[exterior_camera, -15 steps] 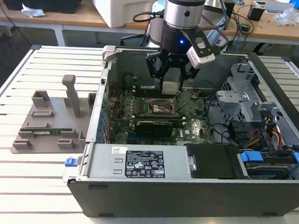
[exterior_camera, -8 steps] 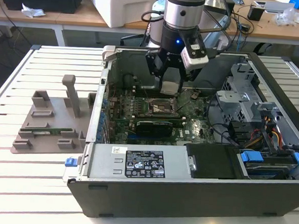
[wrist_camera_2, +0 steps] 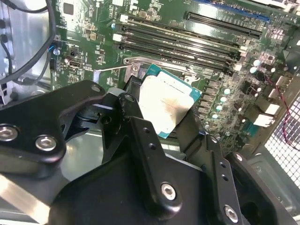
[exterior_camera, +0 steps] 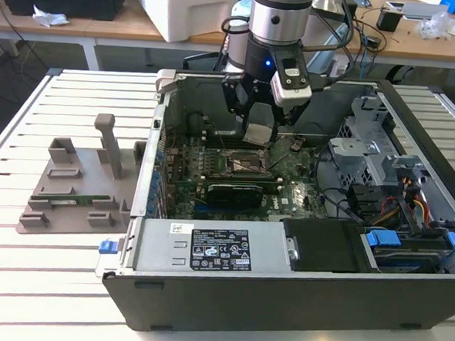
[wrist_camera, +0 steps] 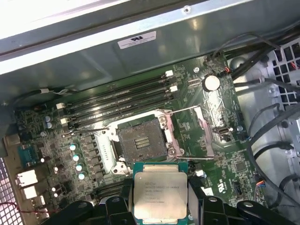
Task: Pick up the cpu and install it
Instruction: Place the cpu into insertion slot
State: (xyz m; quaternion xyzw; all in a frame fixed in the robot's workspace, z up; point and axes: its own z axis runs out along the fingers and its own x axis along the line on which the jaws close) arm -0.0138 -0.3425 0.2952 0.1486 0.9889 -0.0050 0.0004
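Open computer case under bright, even room light.
In the exterior view, soft overhead light leaves the white slatted metal table [exterior_camera: 50,283] bright with only faint shadows, while the green motherboard [exterior_camera: 292,194] inside the dark grey computer case [exterior_camera: 281,297] sits in shade. In the second wrist view, glare washes the pale silver top of the cpu [wrist_camera_2: 164,105], a small flat square chip, almost to white. The black jointed gripper [wrist_camera_2: 161,115] close to the lens looks soft, its silver screw heads [wrist_camera_2: 168,190] glinting. In the first wrist view the board is sharp, the grey steel case wall [wrist_camera: 140,61] has a dull sheen, and a pale strip [wrist_camera: 47,18] beyond it is blown out.
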